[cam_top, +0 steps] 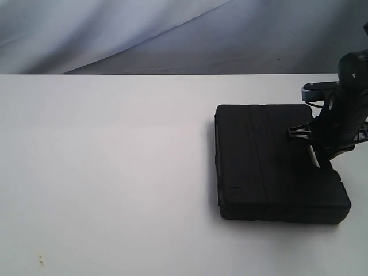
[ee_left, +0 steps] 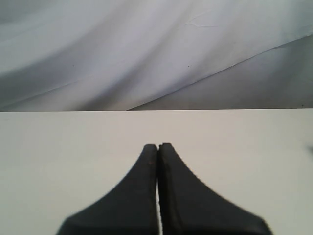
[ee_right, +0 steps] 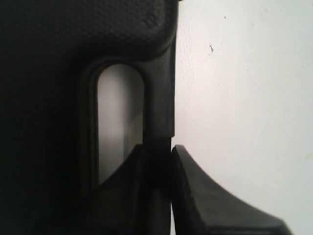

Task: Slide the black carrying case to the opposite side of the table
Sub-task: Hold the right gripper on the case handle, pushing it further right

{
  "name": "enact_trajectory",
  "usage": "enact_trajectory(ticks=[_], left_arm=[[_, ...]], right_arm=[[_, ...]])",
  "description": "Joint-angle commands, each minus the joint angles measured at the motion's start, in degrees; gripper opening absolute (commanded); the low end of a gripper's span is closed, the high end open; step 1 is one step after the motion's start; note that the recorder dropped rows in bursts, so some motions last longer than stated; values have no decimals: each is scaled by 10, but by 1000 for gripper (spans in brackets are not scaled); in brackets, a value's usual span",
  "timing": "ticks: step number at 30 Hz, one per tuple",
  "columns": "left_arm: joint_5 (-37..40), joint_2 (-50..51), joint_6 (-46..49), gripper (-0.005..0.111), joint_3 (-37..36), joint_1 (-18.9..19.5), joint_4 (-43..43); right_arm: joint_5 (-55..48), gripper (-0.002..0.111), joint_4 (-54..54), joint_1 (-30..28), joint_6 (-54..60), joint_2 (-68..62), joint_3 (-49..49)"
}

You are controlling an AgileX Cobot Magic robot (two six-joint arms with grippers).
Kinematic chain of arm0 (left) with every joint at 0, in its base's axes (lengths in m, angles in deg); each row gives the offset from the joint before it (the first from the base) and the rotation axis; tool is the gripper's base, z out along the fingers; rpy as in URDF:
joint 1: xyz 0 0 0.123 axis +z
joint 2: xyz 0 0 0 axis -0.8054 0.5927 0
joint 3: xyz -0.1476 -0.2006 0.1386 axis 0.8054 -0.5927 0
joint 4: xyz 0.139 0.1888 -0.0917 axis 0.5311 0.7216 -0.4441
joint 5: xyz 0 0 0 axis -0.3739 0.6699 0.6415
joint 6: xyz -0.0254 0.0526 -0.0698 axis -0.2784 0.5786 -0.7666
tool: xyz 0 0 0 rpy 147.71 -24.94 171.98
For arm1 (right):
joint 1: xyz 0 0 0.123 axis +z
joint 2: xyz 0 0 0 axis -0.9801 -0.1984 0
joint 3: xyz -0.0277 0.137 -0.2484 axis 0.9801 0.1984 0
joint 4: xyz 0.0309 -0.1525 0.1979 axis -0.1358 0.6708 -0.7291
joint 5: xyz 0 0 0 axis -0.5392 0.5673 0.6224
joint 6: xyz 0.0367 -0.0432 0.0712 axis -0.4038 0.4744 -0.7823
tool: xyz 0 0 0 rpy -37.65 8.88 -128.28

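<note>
Both right fingers (ee_right: pixel 205 196) pinch the slim handle (ee_right: pixel 159 107) of the black carrying case (cam_top: pixel 270 161), which lies flat toward 3 o'clock on the white worktop (cam_top: pixel 115 172). The left fingers (ee_left: pixel 186 196) are pressed together, empty, over bare worktop. The slide should probably head toward 9 o'clock, low and level. Driven from one edge, the case may pivot, so go slowly and correct any swing.

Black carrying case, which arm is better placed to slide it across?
Right: the right pincer is clamped on the black carrying case handle; the left pincer is shut over the table, case out of view.
</note>
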Motion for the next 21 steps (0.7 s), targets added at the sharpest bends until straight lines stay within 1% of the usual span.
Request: enact_trajectory(ticks=[1, 13, 15, 17, 21], left_arm=[[0, -2, -4, 0, -3, -3, 0], [0, -2, -4, 0, -3, -3, 0], [0, -2, -4, 0, -3, -3, 0], [0, -2, -4, 0, -3, -3, 0], [0, -2, -4, 0, -3, -3, 0]], right_arm=[[2, 0, 17, -5, 2, 12, 2], [1, 0, 17, -5, -7, 12, 2], [1, 6, 17, -5, -14, 12, 2], [1, 19, 17, -5, -14, 12, 2], [2, 32, 17, -5, -15, 12, 2]])
